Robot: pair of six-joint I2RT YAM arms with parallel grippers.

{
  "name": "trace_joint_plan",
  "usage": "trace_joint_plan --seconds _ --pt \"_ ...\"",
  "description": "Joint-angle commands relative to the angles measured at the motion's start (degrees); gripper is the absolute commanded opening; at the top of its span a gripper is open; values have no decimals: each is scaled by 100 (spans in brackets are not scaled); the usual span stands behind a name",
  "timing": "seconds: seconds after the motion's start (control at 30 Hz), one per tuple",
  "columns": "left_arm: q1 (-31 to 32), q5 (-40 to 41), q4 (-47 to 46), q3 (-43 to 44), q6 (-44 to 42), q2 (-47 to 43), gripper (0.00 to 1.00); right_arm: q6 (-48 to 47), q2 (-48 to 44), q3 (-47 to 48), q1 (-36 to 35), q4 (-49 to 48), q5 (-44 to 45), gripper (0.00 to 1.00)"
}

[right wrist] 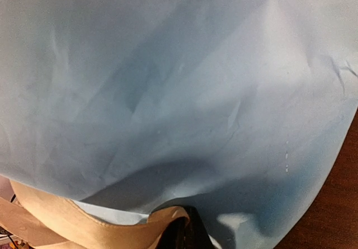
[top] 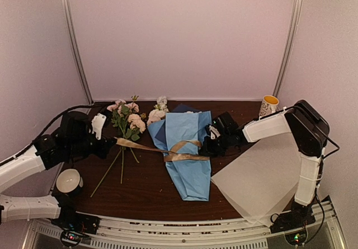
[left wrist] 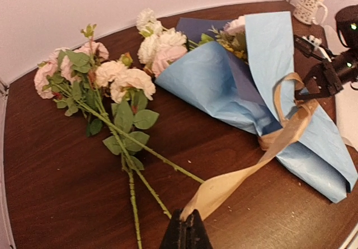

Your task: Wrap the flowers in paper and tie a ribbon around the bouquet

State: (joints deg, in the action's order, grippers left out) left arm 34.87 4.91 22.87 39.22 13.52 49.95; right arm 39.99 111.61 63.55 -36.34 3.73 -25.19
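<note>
The bouquet (top: pixel 189 154) lies across the table's middle, a cone of light blue paper (left wrist: pixel 224 84) (right wrist: pixel 168 92) with the flowers (top: pixel 157 112) (left wrist: pixel 159 45), white and pale pink blooms, showing at its far wide end. The tan-gold ribbon (top: pixel 168 149) (left wrist: pixel 240 176) (right wrist: pixel 67 221) crosses the cone and stretches out to the left. My left gripper (top: pixel 115 141) (left wrist: pixel 187 220) is shut on that left ribbon end, well above the table. At the cone's right side my right gripper (top: pixel 204 145) (right wrist: pixel 187 235) is pressed against the paper, shut on a ribbon loop.
Loose pink flowers (top: pixel 127 120) (left wrist: pixel 92 73) with long green stems lie left of the bouquet, under the stretched ribbon. A white cup (top: pixel 68 181) stands front left and a patterned mug (top: pixel 269 104) (left wrist: pixel 309 5) back right. A pale translucent sheet (top: pixel 257 182) covers the front right.
</note>
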Motion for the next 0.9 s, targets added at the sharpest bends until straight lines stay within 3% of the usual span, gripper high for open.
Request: trace_joint_plan --seconds 0.0,0.03,0.07,0.13,0.17,0.27,0.4,0.57,0.73,0.87 --pt "512 -501 -94 -185 -46 -90 0 -128 114 172 30 171 155 0" --pt "702 -459 -53 -171 -72 -45 1 -124 122 168 30 179 155 0" --pt "864 -414 -6 -148 -77 43 8 -118 127 181 30 179 155 0" --pt "1176 -371 49 -100 -88 157 39 -114 137 192 23 181 131 0" --pt "1333 -367 14 -110 -143 170 49 -114 145 205 22 177 117 0" --pt "1692 -318 -338 -211 -400 53 65 -125 175 257 21 215 84 0" --pt "1855 -688 -895 -8 -1233 371 68 -139 165 270 21 229 45 0" --pt "1869 -1609 -1139 1077 -2297 2101 69 -157 105 278 21 253 46 0" --pt "1874 -2225 -602 2693 -3168 4171 72 -182 127 346 -2 328 -69 0" --pt "1874 -2717 -94 3525 -3573 4756 74 -243 108 427 -14 435 -50 0"
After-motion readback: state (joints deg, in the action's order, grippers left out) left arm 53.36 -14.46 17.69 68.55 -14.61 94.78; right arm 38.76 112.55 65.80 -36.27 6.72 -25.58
